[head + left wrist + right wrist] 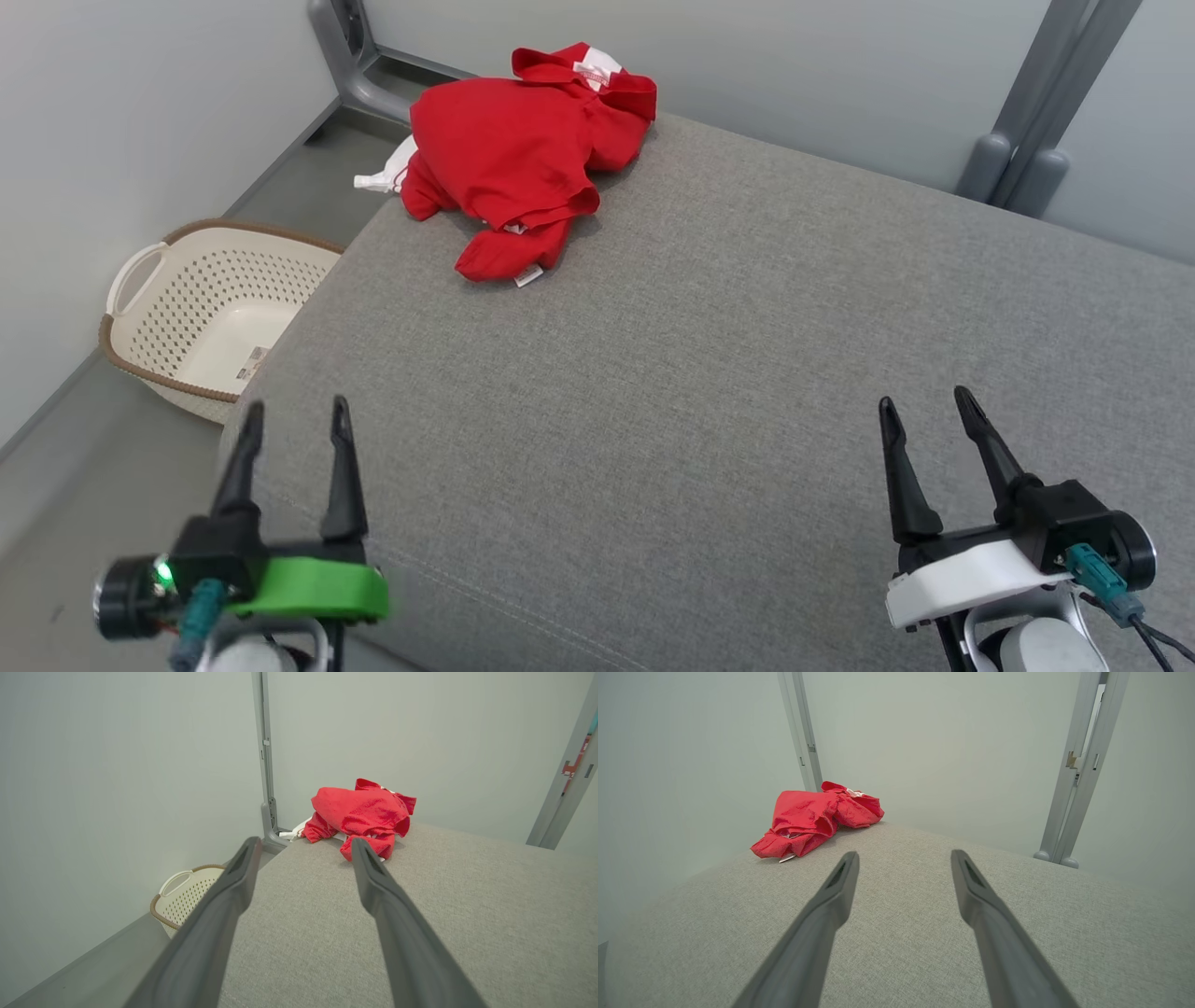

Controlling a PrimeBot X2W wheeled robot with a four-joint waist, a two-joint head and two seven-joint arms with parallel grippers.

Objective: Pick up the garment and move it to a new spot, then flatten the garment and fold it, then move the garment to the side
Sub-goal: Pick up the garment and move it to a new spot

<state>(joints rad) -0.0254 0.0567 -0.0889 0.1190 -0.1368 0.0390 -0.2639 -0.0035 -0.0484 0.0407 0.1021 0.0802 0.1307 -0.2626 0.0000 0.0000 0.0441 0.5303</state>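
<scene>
Garment (513, 149) red, small white labels (527, 275). Table (700, 373) plain grey woven fabric. Basket (187, 299) cream, dotted hole pattern, brown edge. Left tool (297, 415) black, green bracket (317, 588); right tool (924, 401) black, white bracket (962, 574). Walls (140, 112) pale grey.

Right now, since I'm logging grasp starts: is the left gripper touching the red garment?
Apart. The head view shows bare grey cushion between the open left gripper, low in the picture, and the red garment at the far corner.
</scene>
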